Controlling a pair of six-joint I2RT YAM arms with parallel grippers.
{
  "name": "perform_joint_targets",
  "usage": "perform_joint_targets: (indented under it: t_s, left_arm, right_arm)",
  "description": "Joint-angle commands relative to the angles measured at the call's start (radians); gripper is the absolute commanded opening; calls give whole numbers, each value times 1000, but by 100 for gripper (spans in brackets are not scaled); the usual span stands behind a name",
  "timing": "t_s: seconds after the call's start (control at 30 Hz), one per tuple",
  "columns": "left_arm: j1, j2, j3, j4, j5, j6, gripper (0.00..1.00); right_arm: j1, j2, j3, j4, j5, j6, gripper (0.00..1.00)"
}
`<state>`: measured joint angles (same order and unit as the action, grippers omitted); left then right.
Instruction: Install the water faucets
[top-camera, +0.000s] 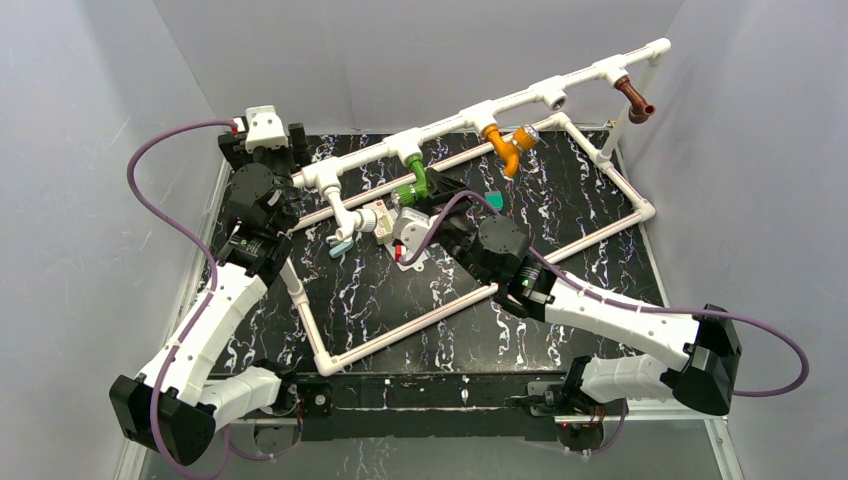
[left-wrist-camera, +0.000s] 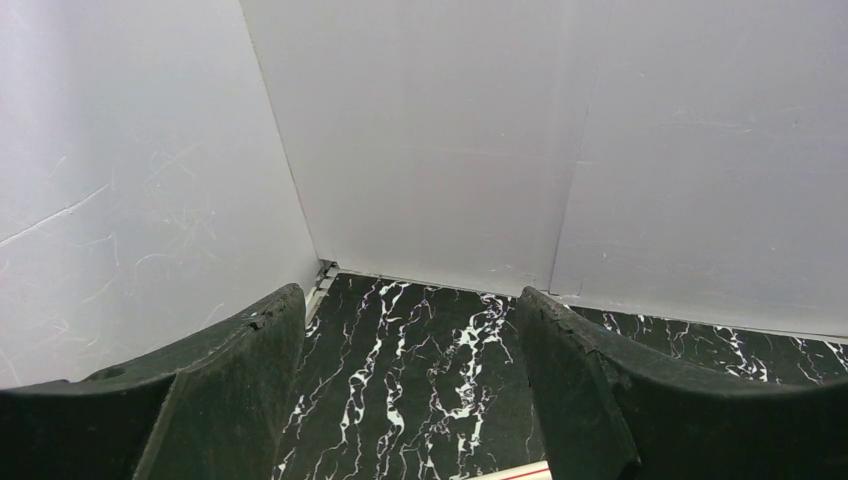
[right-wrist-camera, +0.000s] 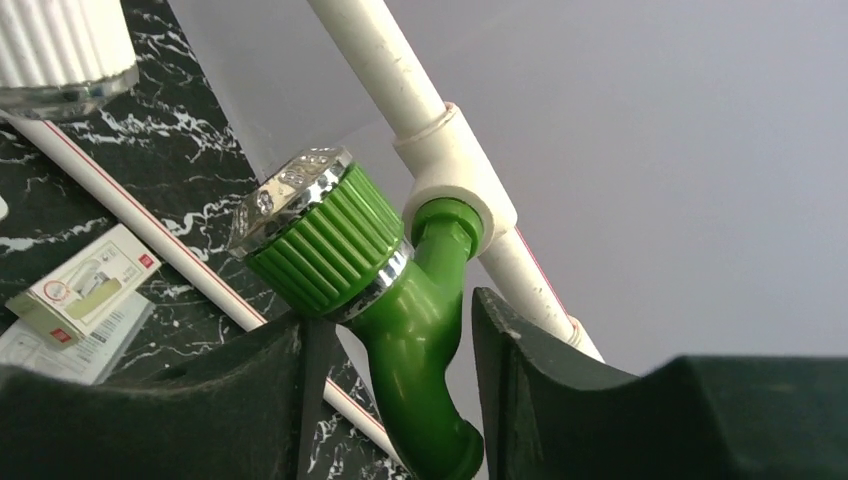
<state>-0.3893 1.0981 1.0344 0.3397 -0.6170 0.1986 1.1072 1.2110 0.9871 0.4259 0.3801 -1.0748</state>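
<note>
Here's the table (top-camera: 400, 290), a black slab shot through with white veins. Lying flat on it, set at an angle to the edges, is a rectangular frame of white pipe (top-camera: 420, 325). Up close, one of its rails (right-wrist-camera: 150, 228) shows a thin red stripe. Just beside that rail there's a printed box on the marble. Over to the right, a small teal piece (top-camera: 495, 200) rests on the surface inside the frame.
</note>
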Motion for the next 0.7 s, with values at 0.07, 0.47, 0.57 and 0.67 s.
perform_joint_targets:
  t_s: [0.07,0.47,0.57,0.67]
  left_arm:
    - [-51,130,-148,-428,112,-34,75]
    - [-60,128,-151,-428,97,-30,75]
    - [-62,127,-151,-429,94,-29,75]
    - [-63,130,-151,-428,92,-29,75]
  right_arm:
    - [11,-70,8,44,-36,184,71]
    - [11,-173,53,-296,-94,324,99]
    - [11,-210,69,-388,-115,376,99]
    - [10,-265,73,-475,-118,441,99]
